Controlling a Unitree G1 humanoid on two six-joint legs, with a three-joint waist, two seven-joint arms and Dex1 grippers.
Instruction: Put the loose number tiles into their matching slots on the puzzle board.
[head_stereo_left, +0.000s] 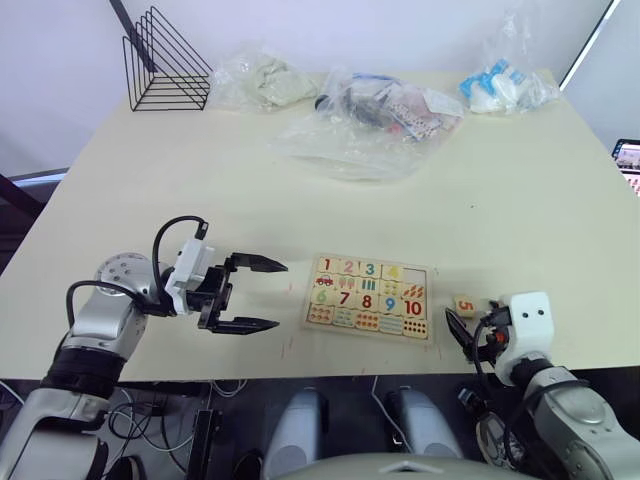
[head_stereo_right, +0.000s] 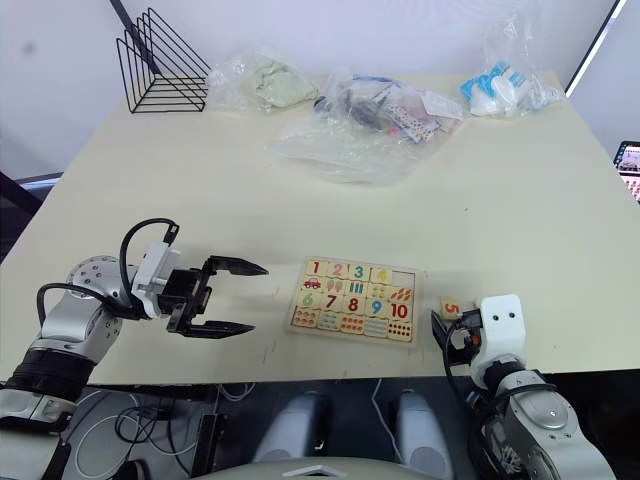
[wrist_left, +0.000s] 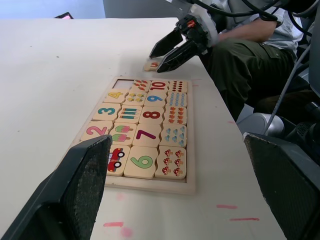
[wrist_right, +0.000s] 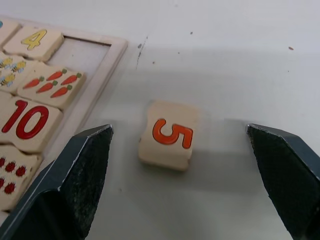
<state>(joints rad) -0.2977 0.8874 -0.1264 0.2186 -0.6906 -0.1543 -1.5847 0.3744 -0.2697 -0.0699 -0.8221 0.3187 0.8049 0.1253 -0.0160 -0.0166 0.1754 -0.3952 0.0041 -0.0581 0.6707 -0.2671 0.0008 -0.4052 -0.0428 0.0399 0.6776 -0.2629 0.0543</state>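
Right wrist view: 5 tile (wrist_right: 166, 135) lies flat at frame centre, just beside puzzle board (wrist_right: 107, 75); empty slot (wrist_right: 82, 52) upper left. Right gripper (wrist_right: 182, 187) spread wide, straddling tile w/o touching. Left gripper (head_stereo_left: 250, 295) also released. Tile prob. light, stiff, smooth; pinch opposite side edges.

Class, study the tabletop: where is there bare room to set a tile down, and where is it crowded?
Bare table lies between the puzzle board and the plastic bags, and between the board and the left gripper. The far edge is crowded with bags and a wire rack. Right of the board, the 5 tile sits between the right gripper's open fingers.
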